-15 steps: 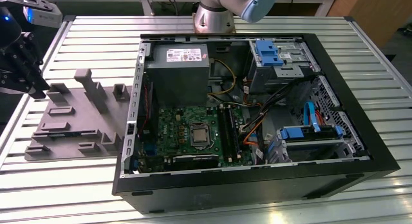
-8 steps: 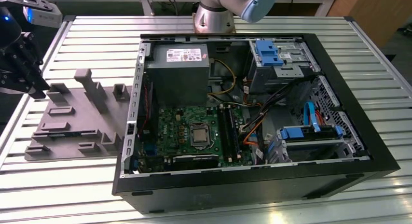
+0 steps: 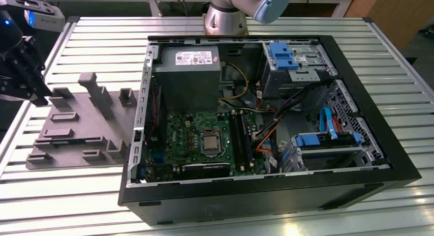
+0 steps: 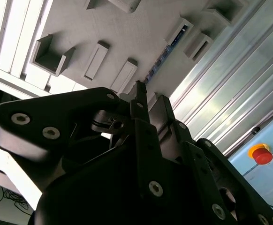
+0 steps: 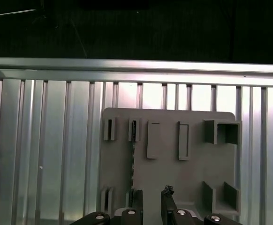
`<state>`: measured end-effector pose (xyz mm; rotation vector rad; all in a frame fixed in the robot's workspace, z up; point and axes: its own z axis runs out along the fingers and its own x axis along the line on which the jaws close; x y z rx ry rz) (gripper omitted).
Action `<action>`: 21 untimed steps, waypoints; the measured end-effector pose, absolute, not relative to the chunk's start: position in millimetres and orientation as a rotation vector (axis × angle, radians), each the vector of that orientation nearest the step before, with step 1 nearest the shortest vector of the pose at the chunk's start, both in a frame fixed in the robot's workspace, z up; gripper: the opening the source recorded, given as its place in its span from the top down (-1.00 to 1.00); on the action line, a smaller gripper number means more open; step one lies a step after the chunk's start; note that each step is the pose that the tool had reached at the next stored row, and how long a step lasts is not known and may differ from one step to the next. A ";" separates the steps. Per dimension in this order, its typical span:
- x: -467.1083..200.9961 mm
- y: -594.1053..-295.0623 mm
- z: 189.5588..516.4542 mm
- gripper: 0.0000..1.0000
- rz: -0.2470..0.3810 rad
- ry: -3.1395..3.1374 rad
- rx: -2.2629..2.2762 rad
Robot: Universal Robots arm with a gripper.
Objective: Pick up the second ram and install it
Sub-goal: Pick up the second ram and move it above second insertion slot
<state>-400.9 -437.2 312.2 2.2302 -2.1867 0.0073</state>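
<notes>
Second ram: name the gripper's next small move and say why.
Probably shift the gripper sideways a touch, then lower. It hovers open above the gray fixture, where the second ram stands on edge in its slot, ungrasped; in the first wrist view the strip seems to line up with one finger, not the gap.

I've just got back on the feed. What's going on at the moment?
The gripper hangs above the grey fixture tray, jaws apart and holding nothing. The second ram stands on edge in the tray's holders, just ahead of the jaws and untouched. In the exterior view, the tray lies to the exterior view's left of the open computer case. The ram is not yet picked up, and so not yet at the motherboard.
</notes>
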 end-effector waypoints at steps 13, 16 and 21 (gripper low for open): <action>-402.8 -438.5 302.4 0.40 0.008 -2.219 2.198; -402.9 -439.1 302.1 0.40 0.007 -2.219 2.198; -404.2 -448.3 297.7 0.40 -0.012 -2.228 2.208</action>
